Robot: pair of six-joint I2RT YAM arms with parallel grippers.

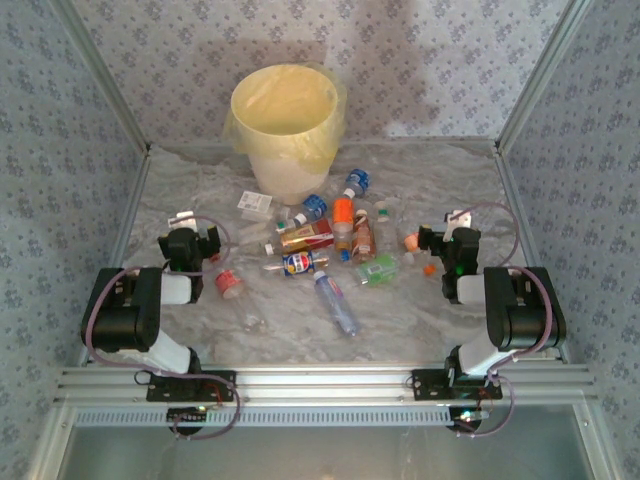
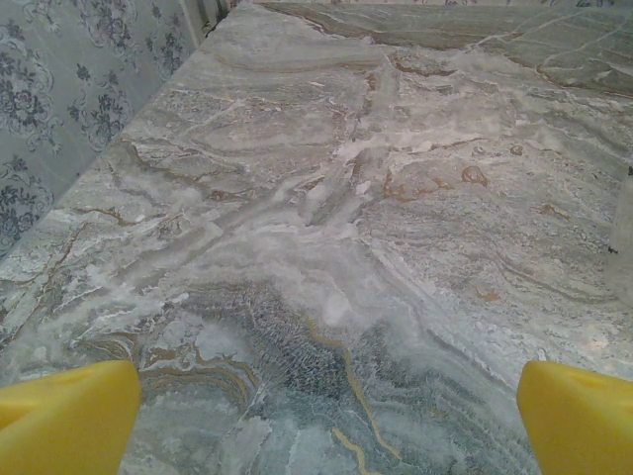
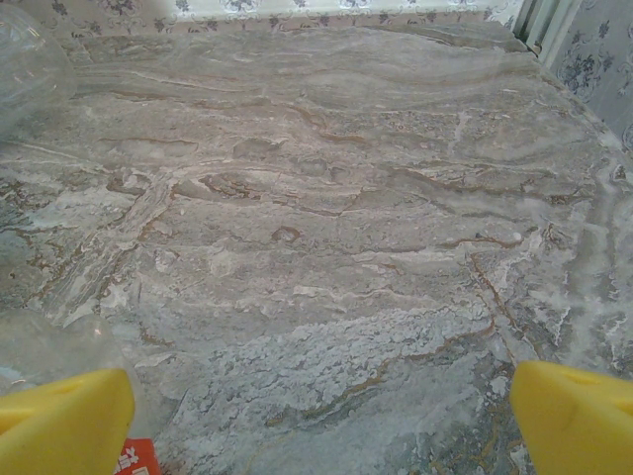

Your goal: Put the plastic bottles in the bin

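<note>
You're looking at a marble-patterned tabletop [image 1: 440, 310], grey with tan veins, closed in on the left, right and far sides by blue-grey floral wallpaper [image 1: 60, 120]. A small white packet [image 1: 255, 202] lies flat toward its far left. An aluminium rail [image 1: 330, 385] runs along the near edge.

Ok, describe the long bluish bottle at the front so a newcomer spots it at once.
Start at the big cream-yellow bin at the back of the marble table; plastic bottles lie scattered before it. The long clear bottle lies slanted at the scatter's near edge. Unlike its neighbours, it is slim, bluish and without a bright label.
</note>
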